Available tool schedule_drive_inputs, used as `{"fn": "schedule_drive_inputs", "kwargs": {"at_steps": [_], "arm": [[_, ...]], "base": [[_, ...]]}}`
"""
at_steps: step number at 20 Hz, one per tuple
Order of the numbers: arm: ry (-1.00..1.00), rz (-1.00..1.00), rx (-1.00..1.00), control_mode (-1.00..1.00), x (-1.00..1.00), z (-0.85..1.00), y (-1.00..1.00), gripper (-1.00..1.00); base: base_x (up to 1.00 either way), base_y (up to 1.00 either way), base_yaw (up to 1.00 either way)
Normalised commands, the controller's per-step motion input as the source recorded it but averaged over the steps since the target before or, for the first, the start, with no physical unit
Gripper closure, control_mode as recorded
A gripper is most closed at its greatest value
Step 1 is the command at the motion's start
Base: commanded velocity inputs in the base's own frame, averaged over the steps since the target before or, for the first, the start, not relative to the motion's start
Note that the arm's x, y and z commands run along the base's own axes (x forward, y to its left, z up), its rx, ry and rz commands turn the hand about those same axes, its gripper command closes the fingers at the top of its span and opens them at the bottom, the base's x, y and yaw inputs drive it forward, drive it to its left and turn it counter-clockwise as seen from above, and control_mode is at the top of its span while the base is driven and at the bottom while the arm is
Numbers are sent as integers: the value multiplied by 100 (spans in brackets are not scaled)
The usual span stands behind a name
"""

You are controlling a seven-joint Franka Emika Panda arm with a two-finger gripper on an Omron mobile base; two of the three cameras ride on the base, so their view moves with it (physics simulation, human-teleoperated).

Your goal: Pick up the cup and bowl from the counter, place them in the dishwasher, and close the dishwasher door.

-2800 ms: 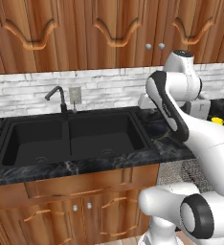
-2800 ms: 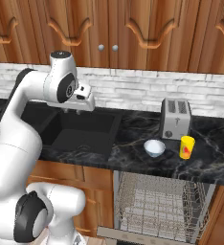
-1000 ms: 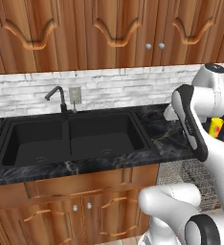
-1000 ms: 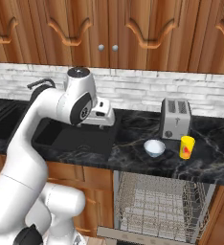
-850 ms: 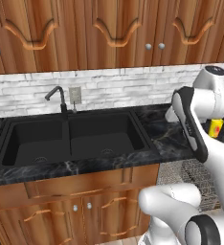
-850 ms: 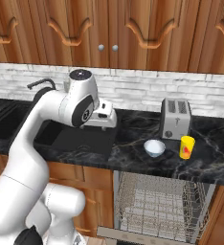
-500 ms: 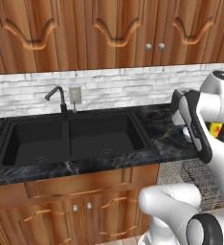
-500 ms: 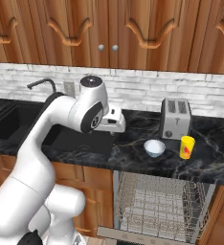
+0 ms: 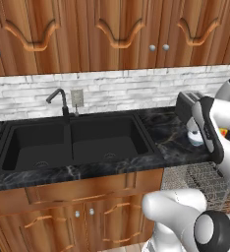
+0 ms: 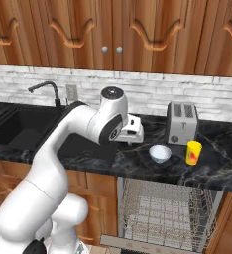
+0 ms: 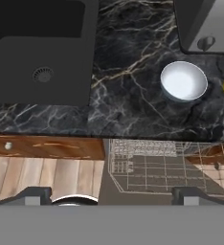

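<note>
our gripper [image 10: 136, 130] hangs with its jaws wide apart and empty above the surface [image 10: 138, 163], left of the bowl [image 10: 159, 153], so we should move right and come down over the bowl's rim first. further right, the cup [image 10: 193, 152] stands near the bowl, and the toaster [image 10: 181, 123] just behind both leaves little room, while the dishwasher [image 10: 165, 211] waits open below.

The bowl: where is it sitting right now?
In the right base view the bowl stands on the counter above the open dishwasher, in front of the toaster, left of the cup.
</note>
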Motion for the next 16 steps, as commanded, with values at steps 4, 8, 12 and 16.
{"fn": "schedule_drive_inputs", "kwargs": {"at_steps": [4,8,12,16], "arm": [[0,0,0,-100,7,-21,-28,-100],[0,0,0,-100,9,-26,-25,-100],[0,0,0,-100,17,-29,-22,-100],[0,0,0,-100,17,-22,-24,-100]], "base": [[0,0,0],[0,0,0],[0,0,0],[0,0,0]]}}
